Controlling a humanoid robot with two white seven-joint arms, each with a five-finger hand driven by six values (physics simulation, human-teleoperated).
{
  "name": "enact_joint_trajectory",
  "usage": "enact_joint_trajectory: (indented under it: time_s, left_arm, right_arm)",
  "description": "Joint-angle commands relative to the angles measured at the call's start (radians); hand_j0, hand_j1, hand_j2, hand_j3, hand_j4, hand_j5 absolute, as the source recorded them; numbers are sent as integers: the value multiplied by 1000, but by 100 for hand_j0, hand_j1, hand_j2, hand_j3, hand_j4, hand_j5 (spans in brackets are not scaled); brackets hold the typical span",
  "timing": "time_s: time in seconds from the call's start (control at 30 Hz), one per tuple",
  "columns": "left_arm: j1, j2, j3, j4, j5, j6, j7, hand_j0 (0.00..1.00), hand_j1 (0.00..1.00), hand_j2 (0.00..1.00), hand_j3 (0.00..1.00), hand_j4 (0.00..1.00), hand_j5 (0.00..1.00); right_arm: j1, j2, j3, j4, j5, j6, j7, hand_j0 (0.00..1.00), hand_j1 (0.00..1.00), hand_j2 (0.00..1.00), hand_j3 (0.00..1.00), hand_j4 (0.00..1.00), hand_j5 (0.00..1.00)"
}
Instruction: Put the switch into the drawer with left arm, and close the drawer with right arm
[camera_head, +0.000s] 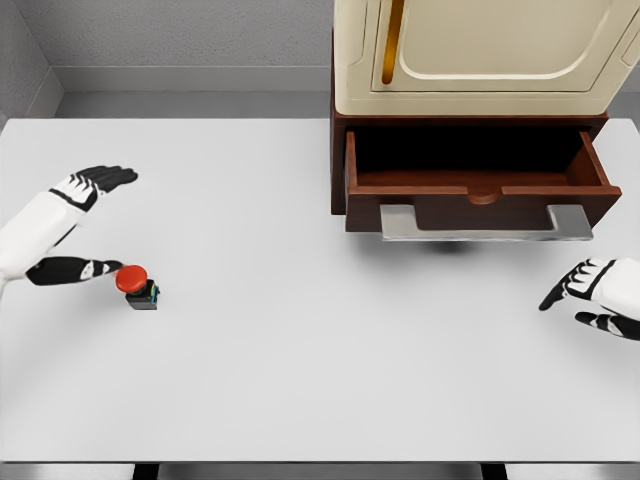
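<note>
So the bench (300, 380) is a big flat matte white slab, totally smooth. At the back sits a glossy cream cabinet (480, 55) with rounded panels, on a dark reddish wood base whose drawer (480, 205) is pulled open, boxy, with a flat grey metal handle across the front. The left hand (70, 225) is white with black fingers (108, 177), spread open and holding nothing. The switch (137, 286) stands upright just off the thumb tip: round red button facing up, small dark square base. The right hand (600, 295) hangs near the drawer front, fingers loosely open.
</note>
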Motion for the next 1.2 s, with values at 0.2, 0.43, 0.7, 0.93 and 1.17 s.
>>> enact_joint_trajectory:
  time_s: [0.2,0.43,0.7,0.93,1.17]
  left_arm:
    - [17,37,-68,-40,311,2,2,100,100,100,100,100,100]
    - [48,71,-140,-22,460,2,-103,100,100,100,100,100,100]
    - [60,82,-140,-1,560,279,-102,100,100,100,100,100,100]
    - [52,47,-214,70,652,314,-102,100,100,100,100,100,100]
    - [51,31,-213,153,661,305,-102,100,100,100,100,100,100]
  right_arm:
    - [0,-2,-4,-4,4,-1,1,62,62,62,62,62,62]
    - [0,-16,-6,-4,-10,-1,1,63,63,63,63,63,63]
    - [5,-36,-1,-6,-10,-1,0,68,68,68,68,68,68]
    - [12,-42,-1,-4,-14,-1,0,68,68,68,68,68,68]
    - [12,-50,-1,-4,-24,-1,0,70,70,70,70,70,70]
